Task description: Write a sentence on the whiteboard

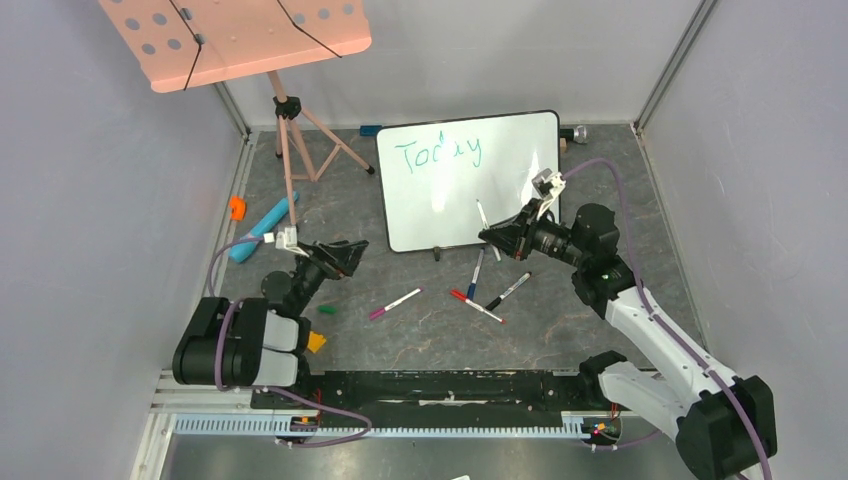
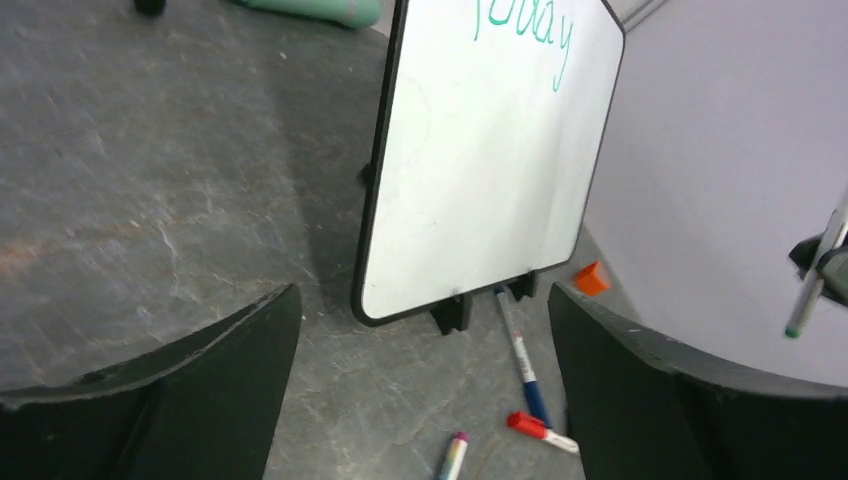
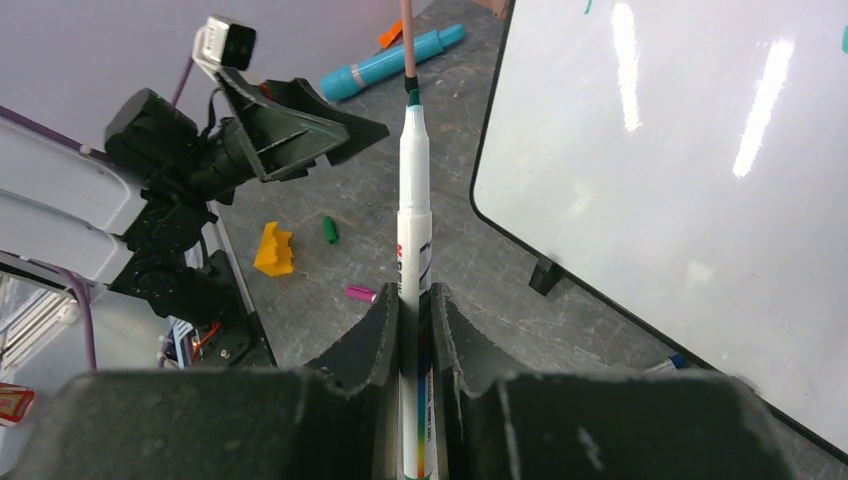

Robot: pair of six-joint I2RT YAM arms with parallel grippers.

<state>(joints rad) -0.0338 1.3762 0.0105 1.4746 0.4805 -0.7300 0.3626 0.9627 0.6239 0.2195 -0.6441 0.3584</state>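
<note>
**Right gripper clamps a green marker beside the whiteboard; one word written**

Top view: the whiteboard (image 1: 468, 180) stands on its small feet at the middle of the tabletop's far edge. Of the sentence (image 1: 438, 152), only the teal word "Today" shows, in the board's upper left. The right gripper (image 1: 490, 237) sits just in front of the board's lower right part, closed around a green marker (image 1: 482, 215). The left gripper (image 1: 350, 250) hangs toward the left edge, well apart from the board. Loose on the tabletop between the arms lie a blue marker (image 1: 476, 273), a red marker (image 1: 476, 306), a black marker (image 1: 508, 291) and a purple marker (image 1: 396, 303). A teal tube (image 1: 262, 228) lies near the left edge.

Left wrist view: the left gripper's fingers (image 2: 200, 390) are spread wide with nothing between them. Beyond them the whiteboard's bare lower half fills the middle, and the blue marker lies by its feet.

Right wrist view: the jaws press narrowly on the marker's barrel, its uncapped green tip pointing away and clear of the board's face. A yellow block (image 3: 274, 250) and a green cap (image 3: 330, 229) lie near the left arm.
</note>
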